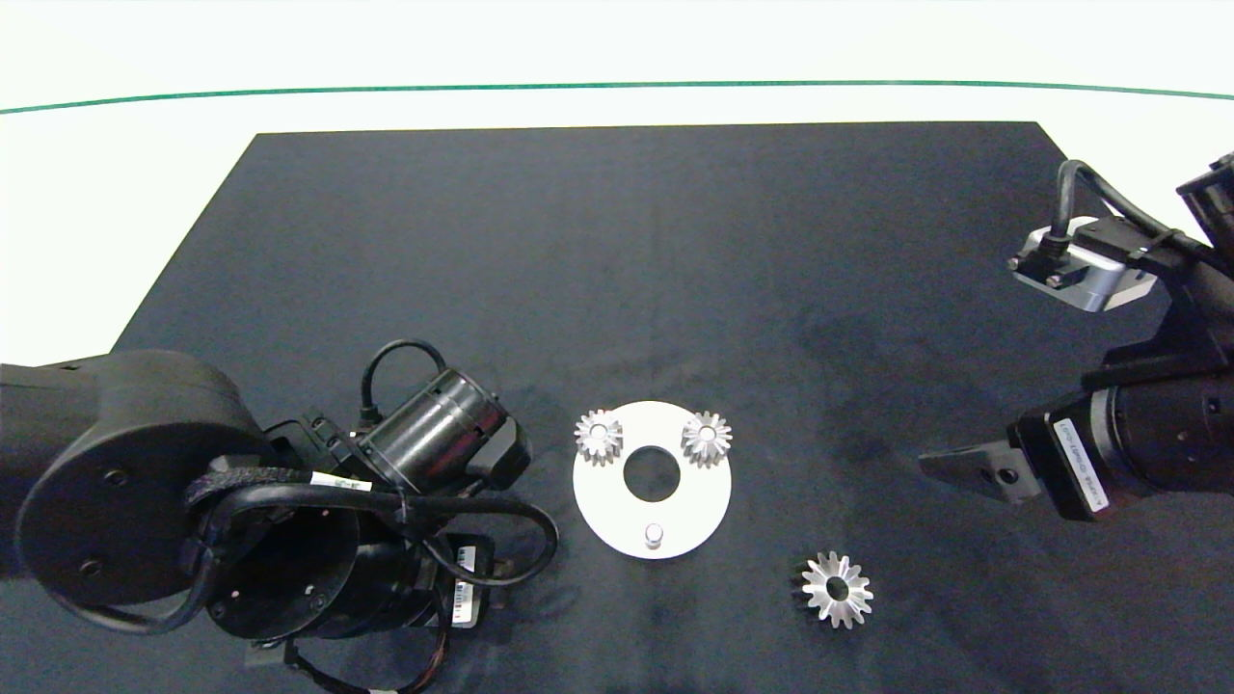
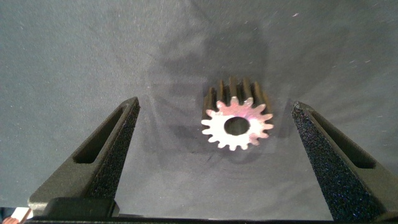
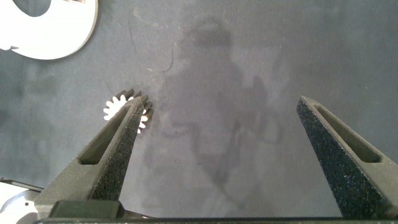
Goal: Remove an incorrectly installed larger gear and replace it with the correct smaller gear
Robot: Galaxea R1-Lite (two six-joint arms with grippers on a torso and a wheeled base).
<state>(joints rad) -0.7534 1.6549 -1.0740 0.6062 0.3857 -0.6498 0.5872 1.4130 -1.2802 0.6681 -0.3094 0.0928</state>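
We see a round white plate with a wide centre hole (image 1: 652, 516) lying on the black mat (image 1: 617, 270). Two small silver gears sit on its far rim, one at the left (image 1: 599, 437) and one at the right (image 1: 706, 439), and a short silver peg (image 1: 654, 535) on its near part stands bare.

The larger gear (image 1: 837, 589), a shiny silver star with long pointed teeth, lies flat on the mat to the right of the plate and nearer to us, apart from it.

The smaller gear (image 2: 237, 123), silver metal with short blunt teeth and a wide centre hole, rests on the mat between the spread fingers of the left gripper (image 2: 217, 149), touching neither pad. In the head view the left arm (image 1: 193, 501) covers it, just left of the plate.

The right gripper (image 3: 221, 155) hangs over bare mat at the right, its fingers wide apart and holding nothing.
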